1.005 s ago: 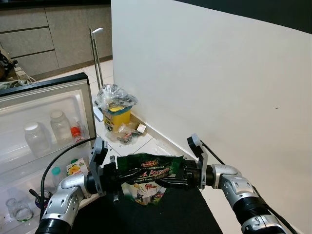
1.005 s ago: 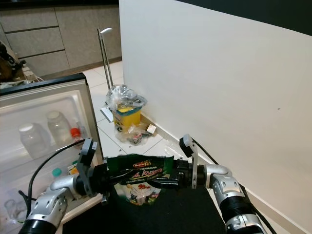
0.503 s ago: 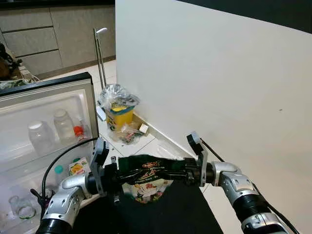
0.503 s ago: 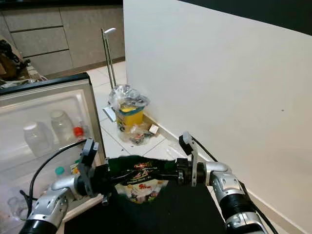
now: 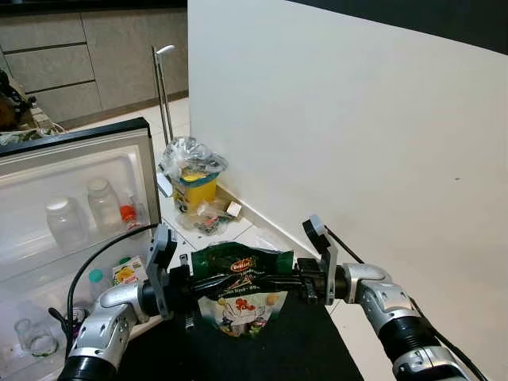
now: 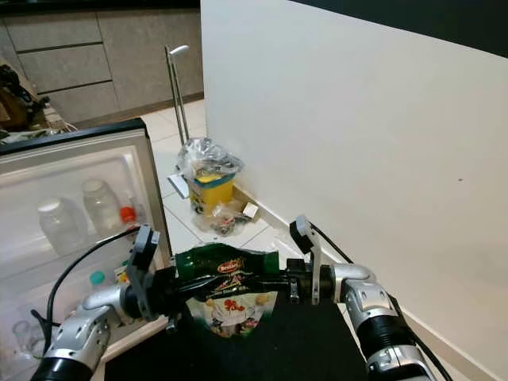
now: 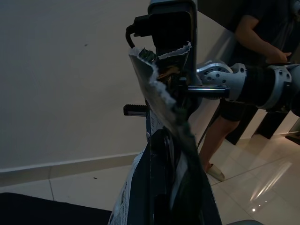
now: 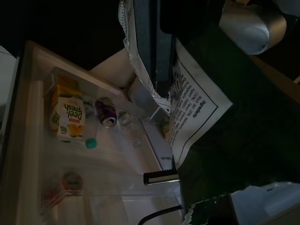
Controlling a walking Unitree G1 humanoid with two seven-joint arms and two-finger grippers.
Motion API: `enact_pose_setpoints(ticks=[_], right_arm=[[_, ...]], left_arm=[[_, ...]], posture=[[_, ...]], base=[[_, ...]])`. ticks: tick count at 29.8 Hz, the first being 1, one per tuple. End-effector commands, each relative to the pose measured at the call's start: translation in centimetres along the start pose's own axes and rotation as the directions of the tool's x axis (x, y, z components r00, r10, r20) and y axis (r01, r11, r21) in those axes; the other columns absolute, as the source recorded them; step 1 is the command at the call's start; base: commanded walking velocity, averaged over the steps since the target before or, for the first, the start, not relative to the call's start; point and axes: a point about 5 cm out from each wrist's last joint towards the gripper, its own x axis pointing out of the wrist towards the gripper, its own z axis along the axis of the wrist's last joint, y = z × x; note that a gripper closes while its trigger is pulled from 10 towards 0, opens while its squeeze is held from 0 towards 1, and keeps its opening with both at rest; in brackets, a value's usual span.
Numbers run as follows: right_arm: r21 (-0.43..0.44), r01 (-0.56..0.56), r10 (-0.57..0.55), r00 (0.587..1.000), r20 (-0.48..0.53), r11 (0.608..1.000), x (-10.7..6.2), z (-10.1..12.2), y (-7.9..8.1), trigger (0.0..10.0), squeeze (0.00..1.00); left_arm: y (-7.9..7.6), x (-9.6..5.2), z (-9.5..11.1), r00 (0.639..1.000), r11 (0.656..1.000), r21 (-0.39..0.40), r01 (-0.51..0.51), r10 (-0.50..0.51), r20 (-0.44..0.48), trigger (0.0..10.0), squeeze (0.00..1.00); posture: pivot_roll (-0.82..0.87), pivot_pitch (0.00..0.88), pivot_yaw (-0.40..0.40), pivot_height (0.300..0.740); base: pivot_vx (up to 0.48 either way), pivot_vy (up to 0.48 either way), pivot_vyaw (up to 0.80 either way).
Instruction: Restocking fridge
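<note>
Fingers (image 5: 208, 279) of the left gripper (image 5: 226, 279) and of the right gripper (image 5: 258, 279) are pressed shut on the green snack bag (image 5: 239, 290) from both sides, holding it up in the air; the bag hangs upright to the right of the open fridge door (image 5: 75, 230). 2 clear jars (image 5: 63, 225) and a red-capped bottle (image 5: 128, 215) stand on the door's shelf; a juice carton (image 5: 125, 274) sits lower on the door; a yellow bin (image 5: 193, 184) with a plastic bag stands on the floor past the door, by the white wall (image 5: 349, 127).
</note>
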Motion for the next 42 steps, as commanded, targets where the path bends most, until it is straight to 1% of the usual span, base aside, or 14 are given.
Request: enact_pose_setpoints(ticks=[1,2,8,19,29,30,31,32,34,35,36,38,39,42], right_arm=[[-0.001,0.04,-0.04,0.999,-0.01,0.999,-0.4,-0.1,-0.3,0.0,0.0],[-0.001,0.041,-0.041,0.999,-0.01,0.999,-0.4,-0.1,-0.3,0.0,0.0],[0.0,0.044,-0.044,0.999,-0.007,0.999,-0.6,-0.1,-0.3,0.0,0.0],[0.006,0.137,-0.136,0.99,-0.03,0.991,-1.6,-0.8,-0.9,0.0,0.0],[-0.01,0.319,-0.319,0.948,-0.013,0.948,-3.6,-1.5,-2.0,0.0,0.0],[-0.018,0.34,-0.34,0.94,0.001,0.94,-3.7,-1.4,-2.2,3.9,0.0],[-0.023,0.354,-0.354,0.935,0.011,0.935,-3.7,-1.3,-2.3,3.9,0.0],[-0.015,0.358,-0.357,0.934,0.019,0.934,-3.7,-1.3,-2.3,10.0,0.0],[-0.023,0.371,-0.371,0.928,0.009,0.928,-3.6,-1.3,-2.4,10.0,0.0],[-0.028,0.378,-0.379,0.926,0.002,0.925,-3.6,-1.4,-2.5,10.0,0.0],[-0.033,0.382,-0.382,0.924,-0.002,0.924,-3.5,-1.5,-2.5,10.0,0.0],[-0.046,0.381,-0.382,0.924,-0.007,0.923,-3.4,-1.5,-2.5,10.0,0.0],[-0.056,0.373,-0.374,0.927,-0.002,0.926,-3.3,-1.6,-2.4,10.0,0.0],[-0.057,0.363,-0.364,0.932,0.007,0.93,-3.2,-1.6,-2.4,10.0,0.0]], left_arm=[[0.3,0.1,0.1,1.0,1.0,-0.006,-0.01,0.01,-0.006,10.0,0.72],[0.3,0.1,0.0,1.0,1.0,-0.018,-0.015,0.015,-0.009,10.0,1.0],[0.5,0.0,-0.2,0.999,0.999,-0.029,-0.032,0.032,-0.011,10.0,1.0],[1.4,-2.3,-3.3,0.977,0.974,-0.1,-0.204,0.196,-0.08,10.0,1.0],[1.8,-5.9,-8.1,0.852,0.839,-0.175,-0.515,0.479,-0.21,10.0,1.0],[1.9,-6.4,-8.9,0.805,0.793,-0.17,-0.585,0.542,-0.242,10.0,1.0],[1.9,-6.8,-9.4,0.77,0.759,-0.166,-0.629,0.581,-0.263,10.0,1.0],[2.0,-7.1,-9.8,0.729,0.721,-0.151,-0.676,0.625,-0.279,10.0,1.0],[2.0,-8.1,-10.7,0.631,0.622,-0.139,-0.77,0.71,-0.313,10.0,1.0],[1.8,-8.5,-11.1,0.593,0.585,-0.136,-0.8,0.734,-0.33,10.0,0.42],[1.7,-8.8,-11.5,0.562,0.554,-0.134,-0.822,0.749,-0.351,10.0,0.0],[1.4,-9.2,-11.9,0.533,0.526,-0.128,-0.841,0.761,-0.37,10.0,0.0],[1.1,-9.6,-12.6,0.489,0.484,-0.12,-0.867,0.776,-0.4,10.0,0.0],[0.7,-9.9,-13.2,0.446,0.443,-0.113,-0.889,0.788,-0.424,10.0,0.0]], posture=[[-0.1,0.0,-0.089,0.74],[-0.1,0.0,-0.089,0.74],[-0.1,0.0,-0.089,0.74],[-0.1,0.0,-0.086,0.74],[-0.1,0.0,-0.084,0.74],[-0.1,0.0,-0.084,0.74],[-0.1,0.0,-0.084,0.74],[-0.1,0.0,-0.084,0.74],[-0.1,0.0,-0.084,0.74],[-0.1,0.0,-0.084,0.74],[-0.1,0.0,-0.084,0.74],[-0.1,0.0,-0.084,0.74],[-0.1,0.0,-0.084,0.74],[-0.1,0.0,-0.084,0.74]], base=[[0.0,0.0,0.0],[0.0,0.0,0.0],[0.0,0.0,0.0],[0.0,0.0,0.0],[0.0,0.0,0.0],[0.0,0.0,0.0],[0.0,0.0,0.0],[0.0,0.0,0.0],[0.0,0.0,0.0],[0.0,0.0,0.0],[0.0,0.0,0.0],[0.0,0.0,0.0],[0.0,0.0,0.0],[0.0,0.0,0.24]])
